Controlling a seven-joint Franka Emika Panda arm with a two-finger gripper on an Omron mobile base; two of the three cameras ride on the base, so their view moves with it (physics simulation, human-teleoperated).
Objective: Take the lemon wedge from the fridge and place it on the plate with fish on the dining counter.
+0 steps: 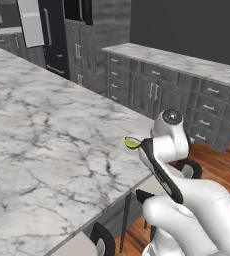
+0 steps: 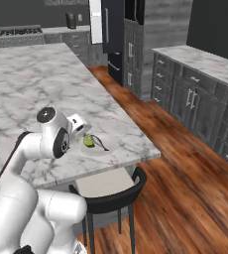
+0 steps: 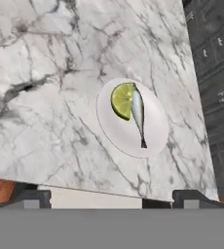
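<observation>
you see the lemon wedge (image 3: 121,100) already lying on the plate (image 3: 155,129), touching the fish (image 3: 138,114), near the dining counter (image 3: 46,73) edge. the gripper (image 3: 111,199) hovers above, jaws wide and empty, so the task looks essentially done.

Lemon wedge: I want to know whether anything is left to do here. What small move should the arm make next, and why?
Probably just lift the open gripper straight up and clear. The lemon wedge already lies on the plate, touching the fish, near the edge of the dining counter. The fingertips stand wide apart with nothing between them, so the placing looks done.
</observation>
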